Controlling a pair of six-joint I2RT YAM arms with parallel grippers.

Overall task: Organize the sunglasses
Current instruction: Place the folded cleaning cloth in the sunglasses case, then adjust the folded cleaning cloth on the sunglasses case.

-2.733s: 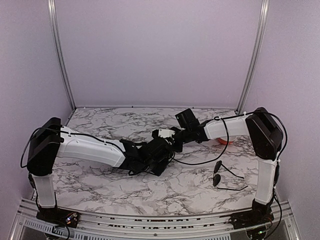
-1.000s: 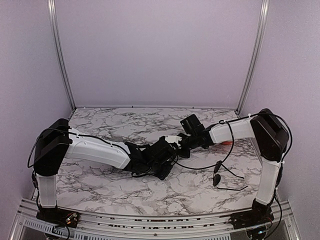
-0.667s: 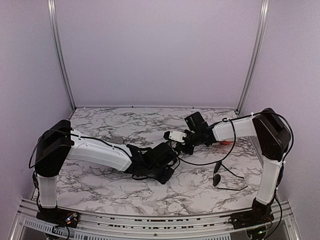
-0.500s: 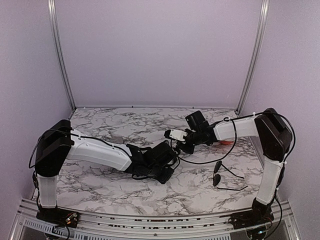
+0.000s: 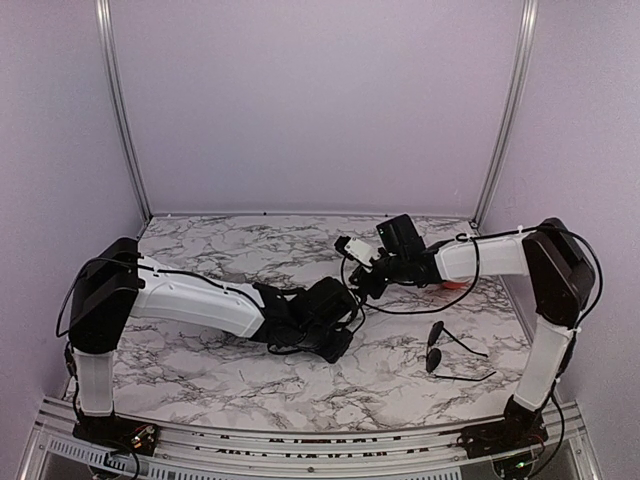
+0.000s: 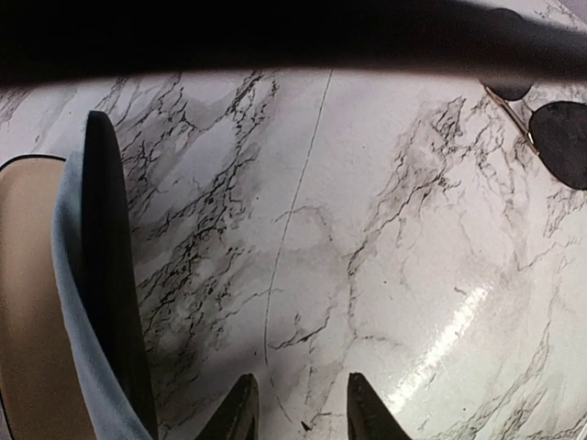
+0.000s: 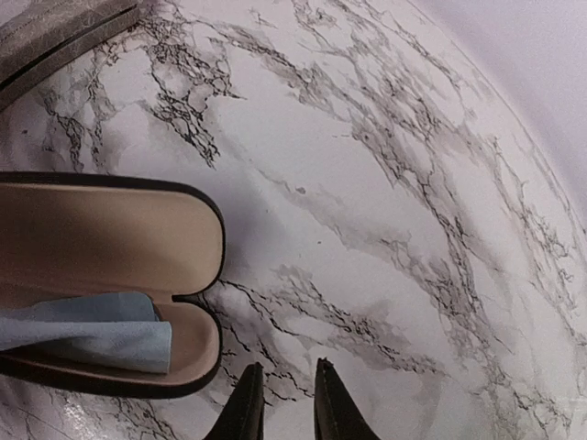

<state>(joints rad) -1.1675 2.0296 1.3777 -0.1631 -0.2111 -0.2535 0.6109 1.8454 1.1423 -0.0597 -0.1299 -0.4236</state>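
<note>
Marble, white with grey veins, is the surface point(image 5: 200, 250) under both my arms. My left fingers point(image 6: 298, 414) stand apart just above it, pinching nothing, with only veined stone showing in the gap. At their left side lies the open case point(image 6: 23, 312) (black shell, tan lining), with a blue cloth point(image 6: 78, 321) draped along its edge. My right fingers point(image 7: 282, 403) are parted by a narrow gap and also hold nothing. Their tips are just beside the rounded end of that same case, where the cloth sits in the lower half. A grey case point(image 7: 55, 37) shows at the top-left corner of my right wrist view. The sunglasses point(image 5: 445, 352) lie on the surface well to the right of both sets of fingers, near my right arm's base. Their arms are unfolded and the dark lenses point toward the middle; neither set of fingers touches them. An orange thing point(image 5: 452, 284) peeks out behind my right forearm, too hidden to name.
</note>
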